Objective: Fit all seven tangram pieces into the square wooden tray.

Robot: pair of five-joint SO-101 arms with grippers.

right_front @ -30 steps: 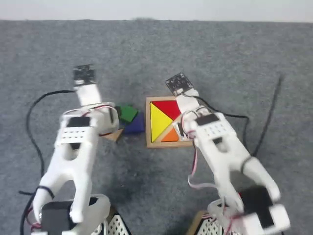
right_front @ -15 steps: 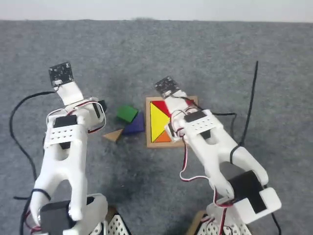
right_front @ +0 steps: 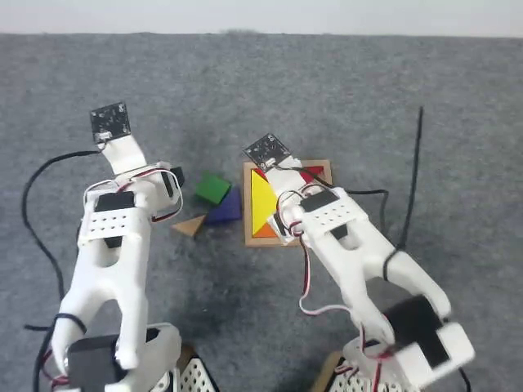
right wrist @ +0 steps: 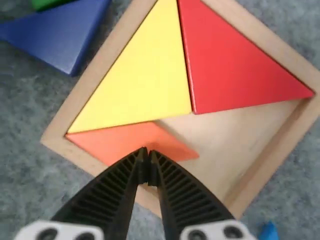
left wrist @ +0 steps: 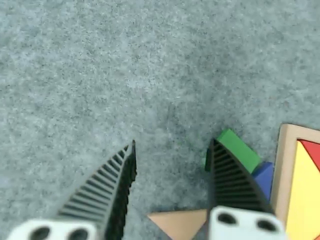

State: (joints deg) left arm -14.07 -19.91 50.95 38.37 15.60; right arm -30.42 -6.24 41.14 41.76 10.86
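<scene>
Inside the tray (right wrist: 270, 155) sit three pieces, yellow (right wrist: 140, 85), red (right wrist: 230, 60) and orange (right wrist: 120, 142), orange under the closed right jaws, while three more, green (left wrist: 239, 150), blue (left wrist: 264, 177) and tan (left wrist: 180, 222), lie by the spread left jaws.

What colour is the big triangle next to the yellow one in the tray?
That triangle is red. The right wrist view shows it best.
</scene>
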